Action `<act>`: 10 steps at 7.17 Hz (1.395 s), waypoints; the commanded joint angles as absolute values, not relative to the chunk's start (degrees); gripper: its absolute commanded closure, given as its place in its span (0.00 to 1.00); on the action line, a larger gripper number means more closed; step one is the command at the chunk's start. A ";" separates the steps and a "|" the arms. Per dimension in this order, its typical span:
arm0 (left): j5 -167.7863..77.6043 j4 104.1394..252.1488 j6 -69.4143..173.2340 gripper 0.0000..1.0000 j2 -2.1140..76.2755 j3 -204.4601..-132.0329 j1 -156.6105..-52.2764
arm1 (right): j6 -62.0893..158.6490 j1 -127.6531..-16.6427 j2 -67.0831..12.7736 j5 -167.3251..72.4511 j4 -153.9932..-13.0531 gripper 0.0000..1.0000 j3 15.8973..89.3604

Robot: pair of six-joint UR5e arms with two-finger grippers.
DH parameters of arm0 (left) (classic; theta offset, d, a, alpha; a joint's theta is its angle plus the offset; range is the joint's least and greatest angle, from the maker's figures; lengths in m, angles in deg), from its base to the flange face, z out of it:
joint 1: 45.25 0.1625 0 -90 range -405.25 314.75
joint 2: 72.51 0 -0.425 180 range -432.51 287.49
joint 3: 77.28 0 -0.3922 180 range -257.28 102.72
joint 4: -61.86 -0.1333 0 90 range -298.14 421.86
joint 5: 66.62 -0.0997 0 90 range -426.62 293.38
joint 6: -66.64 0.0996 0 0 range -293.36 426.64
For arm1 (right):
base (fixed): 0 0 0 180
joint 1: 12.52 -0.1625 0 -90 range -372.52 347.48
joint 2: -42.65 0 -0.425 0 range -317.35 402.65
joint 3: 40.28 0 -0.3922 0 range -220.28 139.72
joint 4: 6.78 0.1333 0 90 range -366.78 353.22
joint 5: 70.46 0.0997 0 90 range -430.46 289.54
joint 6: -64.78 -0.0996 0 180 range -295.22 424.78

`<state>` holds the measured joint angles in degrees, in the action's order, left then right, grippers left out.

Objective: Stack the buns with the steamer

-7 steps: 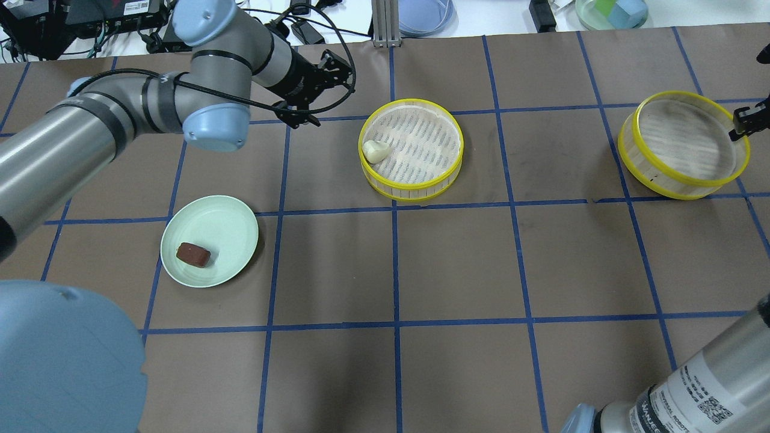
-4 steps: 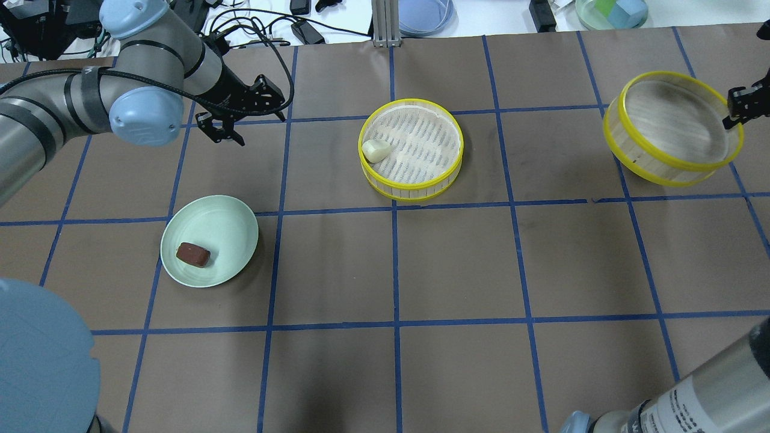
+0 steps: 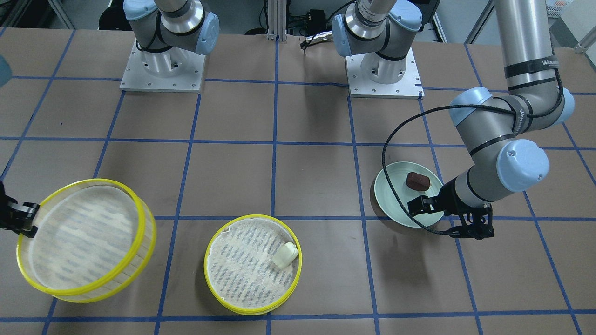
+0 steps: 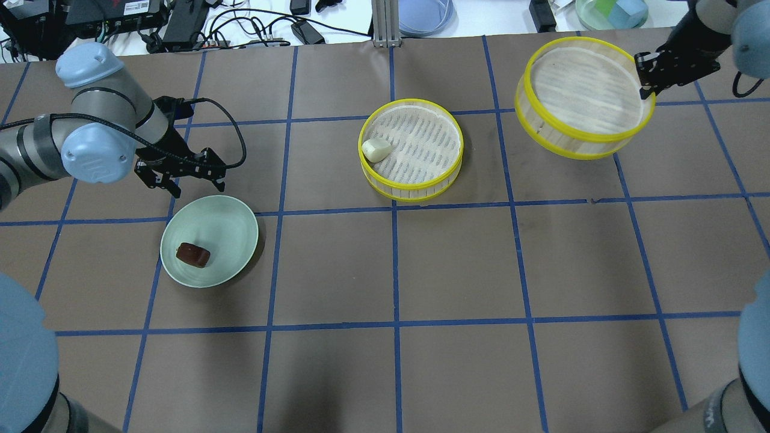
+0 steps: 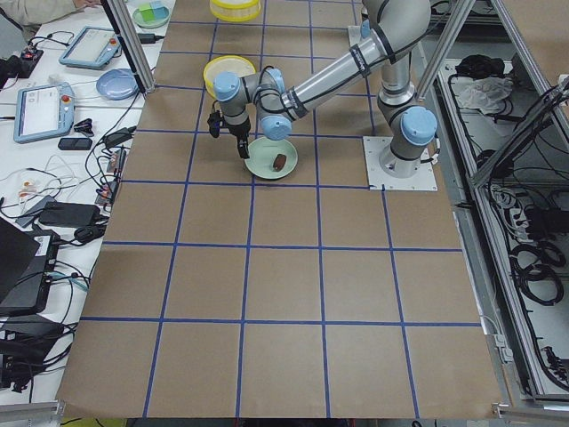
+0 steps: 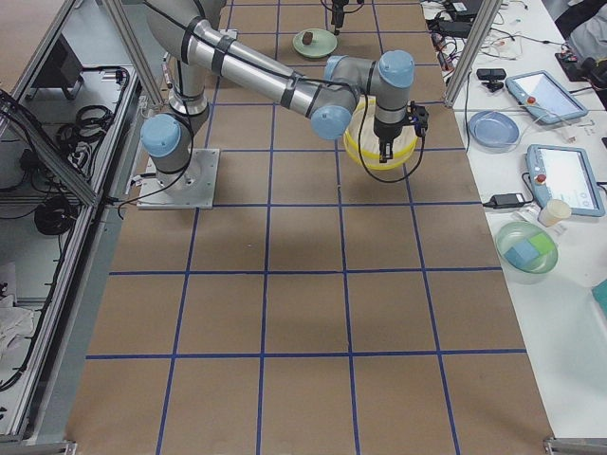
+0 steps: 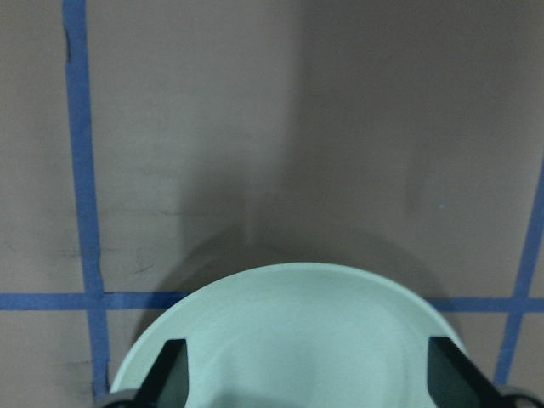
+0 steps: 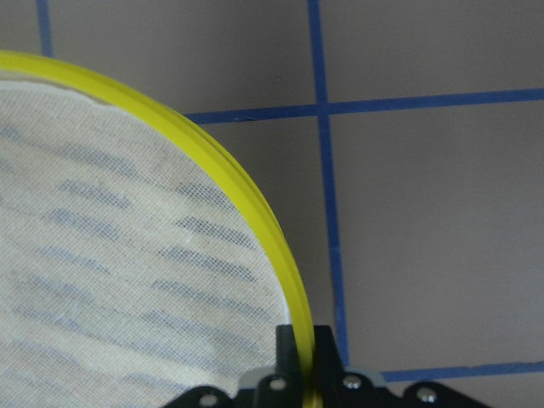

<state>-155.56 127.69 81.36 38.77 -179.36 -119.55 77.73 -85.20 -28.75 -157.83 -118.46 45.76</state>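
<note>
One steamer tier [image 4: 415, 157] [image 3: 242, 274] stands on the mat at centre with the cream-white bun [image 4: 376, 150] [image 3: 285, 255] inside, against its rim. My right gripper [image 4: 646, 78] [image 8: 302, 348] [image 3: 23, 218] is shut on the rim of the second steamer tier [image 4: 580, 99] [image 3: 84, 237], which hangs tilted above the mat. The dark reddish-brown bun [image 4: 193, 255] [image 3: 417, 181] lies on the pale green plate [image 4: 231, 225] [image 3: 393, 186]. My left gripper [image 4: 186, 180] [image 7: 310, 378] is open and empty, above the plate's far edge.
Behind the mat's far edge lie cables, a blue dish [image 4: 424, 15] and a green bowl with blocks [image 4: 610, 12]. An aluminium post [image 4: 385, 24] stands at the back centre. Blue tape lines grid the brown mat.
My left arm swung from the back centre to the plate's far edge. My right gripper lifted the empty tier off the mat and carried it left and toward the back.
</note>
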 commanded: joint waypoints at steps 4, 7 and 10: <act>-158.29 135.06 87.02 0.02 39.90 -184.41 -119.16 | 44.44 -107.58 -27.68 -162.30 -123.65 1.00 47.17; -160.12 137.09 87.21 0.01 40.07 -184.42 -119.08 | 36.13 -112.10 -22.93 -162.66 -127.62 1.00 47.17; -162.08 136.93 86.94 0.14 40.34 -183.98 -119.08 | 39.91 -112.01 -22.56 -165.97 -127.54 1.00 47.09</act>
<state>-161.91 137.01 87.02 40.21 -184.23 -119.08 38.93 -112.03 -22.69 -163.65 -127.59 47.16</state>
